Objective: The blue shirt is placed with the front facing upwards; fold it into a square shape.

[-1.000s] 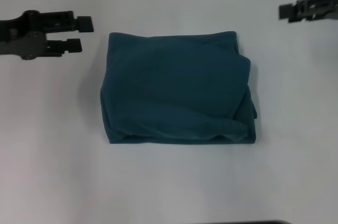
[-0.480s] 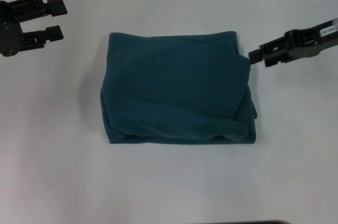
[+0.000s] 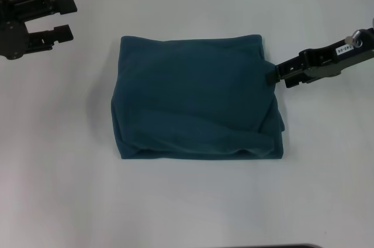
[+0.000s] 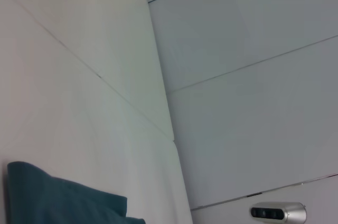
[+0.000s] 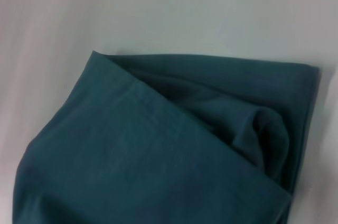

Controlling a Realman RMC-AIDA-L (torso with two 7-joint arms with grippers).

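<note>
Since half a second ago the right gripper (image 3: pixel 270 75) has slid in from the side and now touches the shirt's (image 3: pixel 196 104) right edge near its far corner; its jaws are spread. The left gripper (image 3: pixel 67 18) has barely shifted and hangs well apart from the shirt, off its far left corner, jaws spread and holding nothing. The shirt lies folded into a rough rectangle on the white tabletop (image 3: pixel 187 207), between the two grippers, its layered folds bunched along the edge by the right jaws.
</note>
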